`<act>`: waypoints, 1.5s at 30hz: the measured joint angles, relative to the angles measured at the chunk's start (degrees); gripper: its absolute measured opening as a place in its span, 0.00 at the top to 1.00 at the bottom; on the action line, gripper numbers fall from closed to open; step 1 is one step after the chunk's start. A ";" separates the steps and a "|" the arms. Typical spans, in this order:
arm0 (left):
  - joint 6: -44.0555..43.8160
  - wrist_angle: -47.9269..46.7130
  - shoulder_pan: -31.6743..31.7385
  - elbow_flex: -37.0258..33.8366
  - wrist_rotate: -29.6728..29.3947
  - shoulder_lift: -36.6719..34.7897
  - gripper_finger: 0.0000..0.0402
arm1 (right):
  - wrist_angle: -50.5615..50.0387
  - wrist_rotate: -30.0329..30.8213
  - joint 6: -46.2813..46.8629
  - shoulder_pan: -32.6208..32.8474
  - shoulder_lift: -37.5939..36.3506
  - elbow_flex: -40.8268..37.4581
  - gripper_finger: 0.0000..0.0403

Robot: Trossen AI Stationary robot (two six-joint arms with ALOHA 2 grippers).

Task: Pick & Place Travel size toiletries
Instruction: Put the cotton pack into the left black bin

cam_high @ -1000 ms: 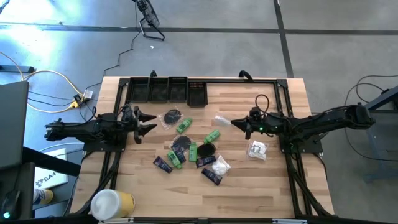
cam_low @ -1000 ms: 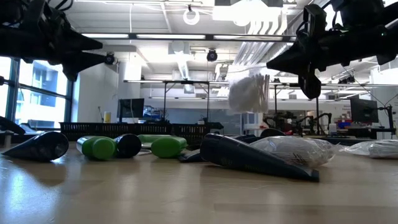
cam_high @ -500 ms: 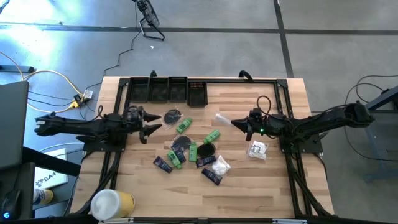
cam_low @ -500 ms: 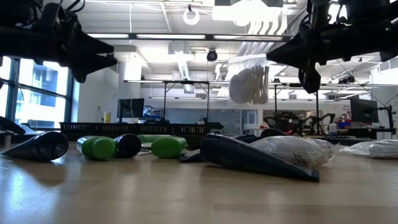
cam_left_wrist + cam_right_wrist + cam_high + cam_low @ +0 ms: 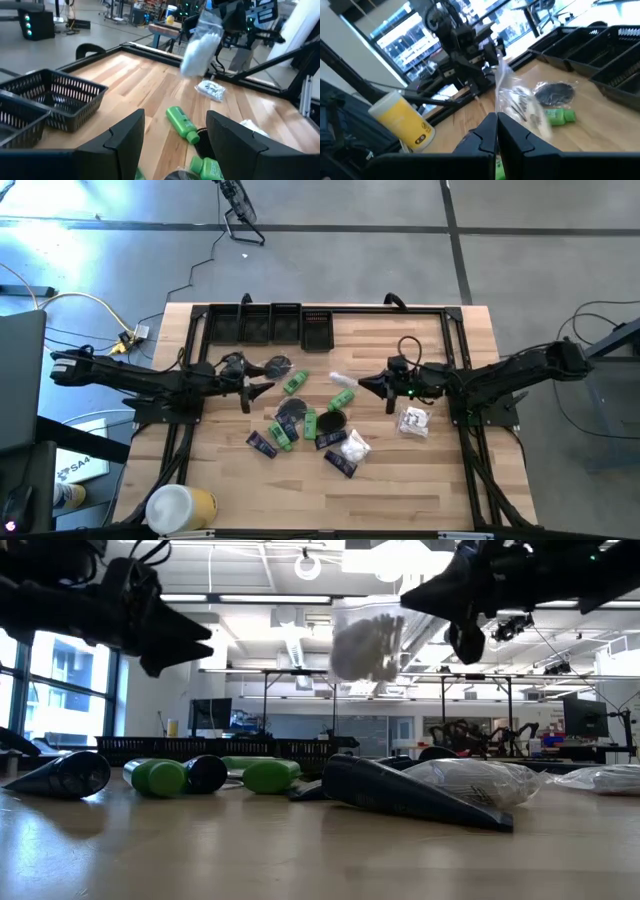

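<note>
From overhead, the right gripper (image 5: 366,385) hangs over the middle of the table (image 5: 440,470), clenched on a white plastic-wrapped packet (image 5: 343,378) that juts out from its tip above the pile, while the left gripper (image 5: 262,387) sits over the left side, released and empty, just beside a round black disc (image 5: 277,366). Green bottles (image 5: 294,383), dark sachets (image 5: 261,444) and another white packet (image 5: 412,421) lie scattered between and beneath the arms; black baskets (image 5: 272,323) line the far edge and a white-and-yellow cylinder (image 5: 182,507) stands at the near left corner. At table height, the packet (image 5: 367,647) dangles well clear of the wood from the right gripper (image 5: 425,592), above green bottles (image 5: 160,776) and a dark sachet (image 5: 400,794) resting on the top. The left wrist view shows its own fingers (image 5: 127,137) spread wide apart, a green bottle (image 5: 181,123) lying beyond them and the packet (image 5: 201,42) aloft farther off. The right wrist view shows its fingers (image 5: 480,137) pressed together on the clear packet (image 5: 520,107), the cylinder (image 5: 400,119) off behind
</note>
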 joint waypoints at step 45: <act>7.38 6.67 10.29 24.13 32.41 35.84 0.48 | -2.01 -4.30 -2.54 -0.04 14.76 11.61 0.99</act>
